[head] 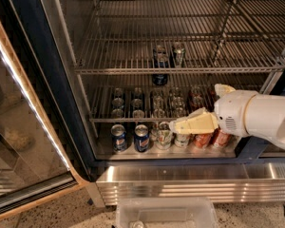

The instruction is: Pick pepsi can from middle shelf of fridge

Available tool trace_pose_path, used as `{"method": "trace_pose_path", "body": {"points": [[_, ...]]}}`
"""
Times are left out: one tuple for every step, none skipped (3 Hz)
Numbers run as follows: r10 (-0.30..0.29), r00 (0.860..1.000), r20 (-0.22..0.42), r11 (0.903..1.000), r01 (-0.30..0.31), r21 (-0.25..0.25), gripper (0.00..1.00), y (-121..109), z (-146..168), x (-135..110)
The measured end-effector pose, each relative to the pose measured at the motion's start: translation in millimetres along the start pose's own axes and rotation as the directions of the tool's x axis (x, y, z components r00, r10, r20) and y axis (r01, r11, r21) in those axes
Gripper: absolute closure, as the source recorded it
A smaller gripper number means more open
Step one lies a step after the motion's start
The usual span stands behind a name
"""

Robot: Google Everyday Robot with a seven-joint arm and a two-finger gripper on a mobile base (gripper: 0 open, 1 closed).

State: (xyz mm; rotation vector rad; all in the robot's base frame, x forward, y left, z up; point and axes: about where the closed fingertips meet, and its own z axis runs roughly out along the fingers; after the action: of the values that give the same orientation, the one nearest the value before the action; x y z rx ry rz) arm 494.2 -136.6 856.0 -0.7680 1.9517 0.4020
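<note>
Hovering low at the right, the robot's cream-coloured tool [192, 124] points left before a row of cans [141, 137]; it is fully open. The small dark blue pepsi can [161, 61] stands above on the chrome wire middle surface [228, 56] of the large blue-framed fridge [48, 80], well apart from the tool.

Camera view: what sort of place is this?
Probably a commercial drinks fridge: wire shelves, rows of cans, a glass door with a lit edge. The end effector sits at the bottom row of cans.
</note>
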Motion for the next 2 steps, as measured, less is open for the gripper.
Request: {"method": "trace_pose_path", "body": {"points": [[0.027, 0.998, 0.055, 0.9988, -0.03, 0.04, 0.0, -6, 11, 3], [0.121, 0.978, 0.172, 0.981, -0.144, 0.13, 0.0, -35, 20, 28]]}}
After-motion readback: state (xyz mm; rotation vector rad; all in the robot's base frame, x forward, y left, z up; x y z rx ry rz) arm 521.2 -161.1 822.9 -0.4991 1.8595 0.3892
